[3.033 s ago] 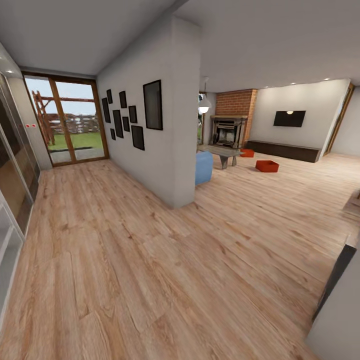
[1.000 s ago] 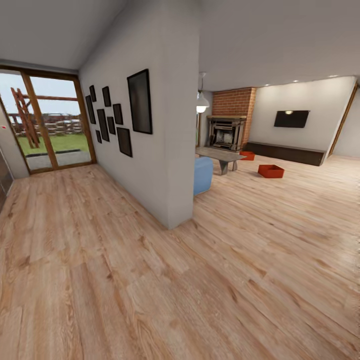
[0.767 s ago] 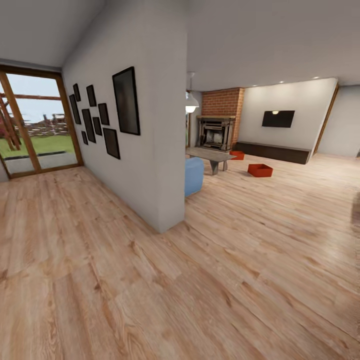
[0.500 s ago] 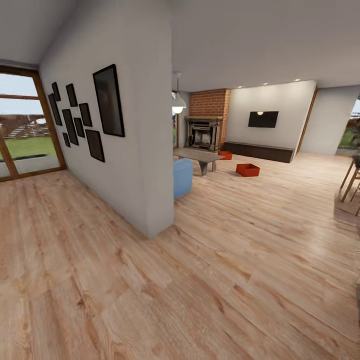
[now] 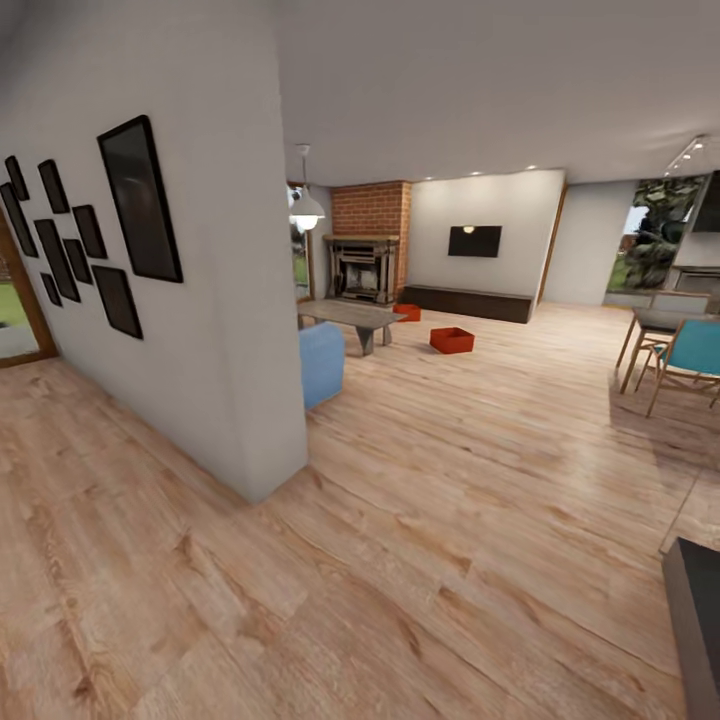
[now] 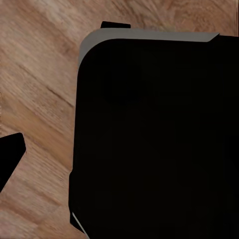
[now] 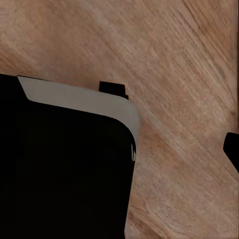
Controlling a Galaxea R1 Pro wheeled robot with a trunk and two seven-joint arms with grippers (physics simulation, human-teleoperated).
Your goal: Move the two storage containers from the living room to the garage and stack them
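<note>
Orange-red against pale planks, the two storage containers stand on the wood-plank flooring (image 5: 450, 500) of the living room, seen from the head camera across a long stretch of open floor. Nearer container (image 5: 452, 340): out in the open, well apart from the walls, between the low table (image 5: 350, 316) and the long dark cabinet (image 5: 465, 302). Farther container (image 5: 408, 312): just beside the far end of the low table, near the brick fireplace (image 5: 368, 255) and the cabinet's end. A white partition wall (image 5: 215, 300) hung with dark picture frames (image 5: 140, 200) stands close on the left, with a blue sofa (image 5: 322, 362) just past its end; dining chairs (image 5: 685, 365) sit toward the right edge of the floor.

Both wrist views look down past a dark body panel (image 6: 154, 134) onto wood planks (image 7: 189, 69); whether either gripper is spread or pressed together cannot be told, and nothing appears to be carried.

Step in hand, as judged: the approach drive toward the first pickup; no container has been collected yet. The next move calls for rolling forward past the wall's end and the sofa, heading for the nearer container, then stopping close enough to reach down to it.
</note>
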